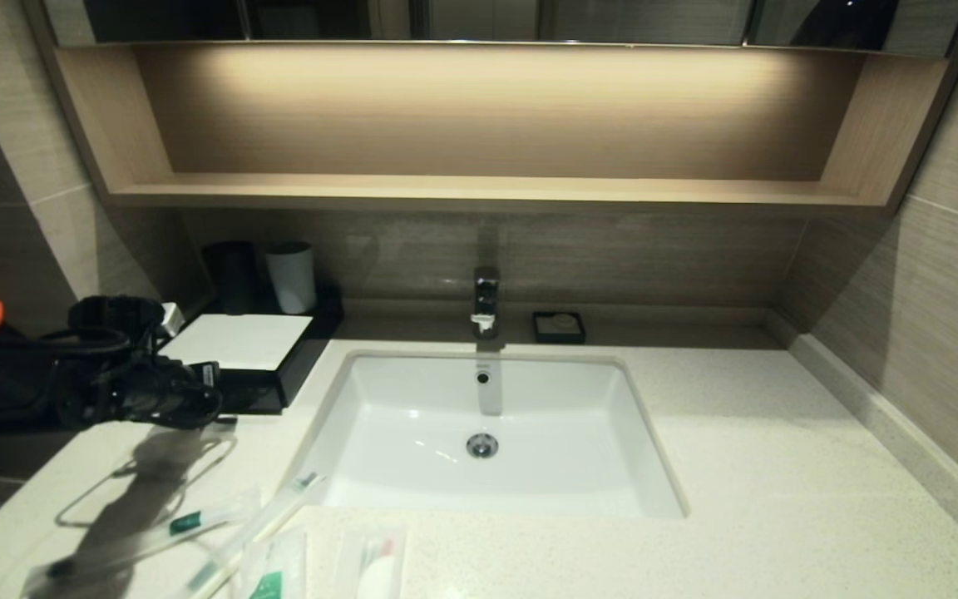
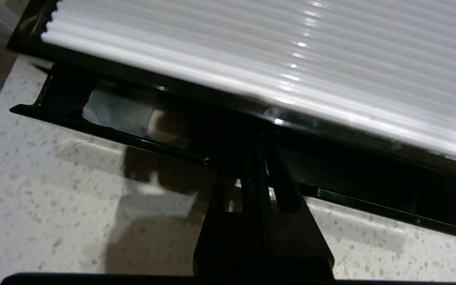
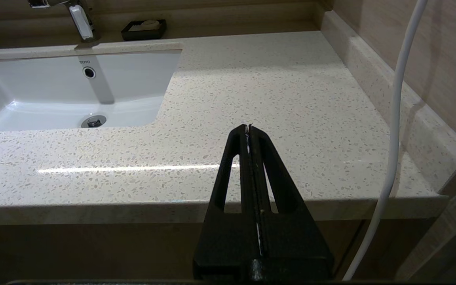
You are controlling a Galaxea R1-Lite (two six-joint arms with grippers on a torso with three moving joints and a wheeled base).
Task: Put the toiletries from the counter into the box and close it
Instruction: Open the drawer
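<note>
Nearest the robot, at the front edge of the pale cream speckled stone counter (image 1: 745,433), lie the clear-plastic-wrapped toiletries: two long thin toothbrush packets with green labels (image 1: 196,522), a green-marked sachet (image 1: 273,574) and a packet with a white round piece (image 1: 375,570); none is in the box yet. Left of the white rectangular sink (image 1: 491,433) and farther back sits the low black box with the flat white top panel (image 1: 238,341); in the left wrist view its drawer front stands a little way out, something pale showing in the gap. The left gripper (image 2: 251,174) has its fingers pressed together, holding nothing, with the tips in the notch of the drawer front (image 2: 105,134); whether they hook the lip cannot be told. The step looks to be opening the drawer; done well, the tips should stay low behind the lip and draw straight toward the counter's front edge, level, so the light box does not slide or tilt; the drawer should come far enough out to take the long packets. The right gripper (image 3: 248,128) is parked off the counter's near edge, fingers closed and empty.
</note>
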